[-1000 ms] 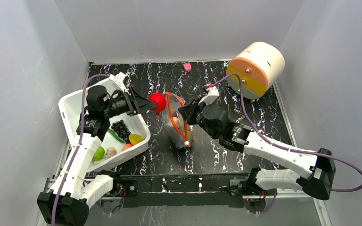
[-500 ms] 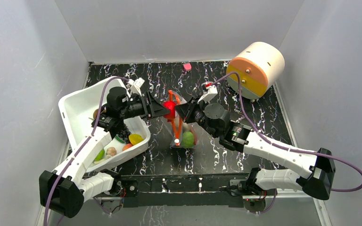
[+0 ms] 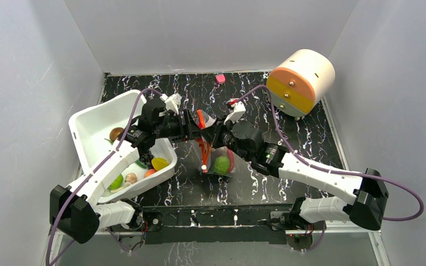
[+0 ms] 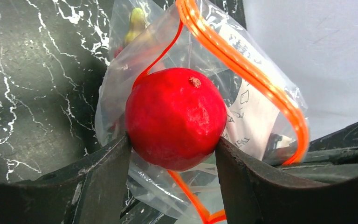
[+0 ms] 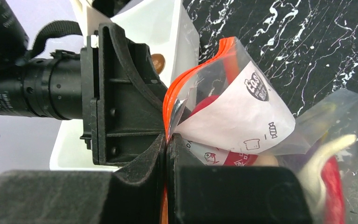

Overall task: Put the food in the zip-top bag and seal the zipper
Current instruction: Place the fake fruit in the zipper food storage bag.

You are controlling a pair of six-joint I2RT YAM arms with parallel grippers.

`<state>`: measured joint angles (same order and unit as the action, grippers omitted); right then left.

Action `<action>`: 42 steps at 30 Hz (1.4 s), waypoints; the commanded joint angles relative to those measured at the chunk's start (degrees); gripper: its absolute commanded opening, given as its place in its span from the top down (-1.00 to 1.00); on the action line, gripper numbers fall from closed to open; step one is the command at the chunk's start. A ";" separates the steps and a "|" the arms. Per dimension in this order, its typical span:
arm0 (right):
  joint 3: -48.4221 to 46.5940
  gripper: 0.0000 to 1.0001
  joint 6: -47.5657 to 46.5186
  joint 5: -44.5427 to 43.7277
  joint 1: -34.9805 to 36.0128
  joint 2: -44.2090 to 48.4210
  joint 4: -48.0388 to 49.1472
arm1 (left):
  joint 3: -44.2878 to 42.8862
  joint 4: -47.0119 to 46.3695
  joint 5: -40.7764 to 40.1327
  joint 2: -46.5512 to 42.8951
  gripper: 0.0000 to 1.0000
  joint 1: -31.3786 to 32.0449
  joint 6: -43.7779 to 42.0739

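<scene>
Off to the left, behind our left claw, sits the white tub [image 3: 91,123] with a few more toy foods in it. Our left claw [image 4: 170,140] is closed about halfway onto the red apple [image 4: 175,116], one finger on each side of its widest part. The apple sits right at the mouth of the bag [image 4: 254,116], just ahead of the fingertips, and the orange zipper strip [image 4: 242,60] loops over it and down its right side. The apple looks hard, smooth and light, so we judge that a grip across its middle suits it, though the glossy skin could slide if the fingers ease unevenly. The bag is thin, floppy and slick and will not hold its own shape, so it is best taken by the stiffer strip. That is where our right claw [image 5: 167,140] has it, fingers pressed fully together on the strip at the near lip, holding the mouth up and open. The rest of the pouch hangs beyond and below those fingertips, with a green fruit [image 3: 221,164] and other pieces already inside.
</scene>
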<state>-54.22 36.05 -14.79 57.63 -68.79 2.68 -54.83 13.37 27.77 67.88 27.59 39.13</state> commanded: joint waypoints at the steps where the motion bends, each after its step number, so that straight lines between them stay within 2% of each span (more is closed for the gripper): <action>1: -4.76 1.00 0.14 2.90 0.01 -0.94 2.14 | -3.22 4.14 -4.33 -0.15 0.15 1.20 -0.96; 6: -5.46 1.00 1.06 0.72 0.03 -1.95 -0.51 | -3.18 2.38 -2.81 -0.77 0.09 1.23 1.57; 9: -4.84 1.00 1.58 -1.45 -0.05 -2.52 0.39 | -1.42 -1.46 0.64 -1.38 -0.15 1.23 4.75; 11: -5.52 1.00 2.26 -1.08 -0.06 -3.57 1.09 | 1.92 -6.86 3.83 -2.40 -0.21 1.23 8.69; 13: -5.63 1.00 2.70 -0.64 -0.06 -4.24 2.05 | 5.56 -12.50 6.63 -3.23 -0.22 1.32 13.24; 15: -5.77 1.00 2.88 -0.61 -0.07 -4.58 2.56 | 7.94 -16.64 9.10 -3.70 -0.15 1.49 16.43; 17: -5.49 1.00 2.95 -0.95 -0.06 -4.67 2.60 | 8.11 -16.51 9.57 -4.06 -0.05 1.57 16.14; 18: -5.32 1.00 2.97 -1.17 -0.13 -4.72 2.55 | 7.50 -15.34 9.38 -4.26 -0.08 1.56 15.29; 22: -5.01 1.00 3.44 -0.95 -0.17 -4.33 2.07 | 4.52 -10.61 7.47 -6.08 -0.49 1.58 12.21; 25: -4.46 1.00 3.84 -2.22 -0.15 -3.36 1.68 | 3.27 -9.77 7.39 -7.20 -0.56 1.58 11.41; 28: -4.49 1.00 3.84 -2.97 -0.30 -2.50 1.24 | 3.77 -10.86 7.75 -7.58 -0.56 1.59 11.66; 32: -3.79 1.00 3.84 -3.04 -0.23 -1.46 1.38 | 5.33 -13.24 8.70 -7.95 -0.38 1.65 13.18; 37: -1.47 1.00 4.28 -3.72 -0.23 0.52 1.67 | 1.42 -7.63 6.87 -8.34 -0.11 2.00 10.94; 38: -0.91 1.00 4.32 -3.94 -0.23 0.85 1.90 | 0.72 -7.07 6.78 -8.44 -0.14 2.14 10.81; 41: -0.29 1.00 4.17 -4.53 -0.32 1.49 2.15 | -0.89 -6.12 6.57 -8.77 -0.56 2.41 10.86; 42: -0.12 1.00 4.19 -4.62 -0.32 1.70 2.11 | -1.11 -6.19 6.52 -9.02 -0.62 2.44 10.94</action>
<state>-55.31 40.12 -18.33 57.47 -68.05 2.52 -51.11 8.40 29.41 62.72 28.62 50.22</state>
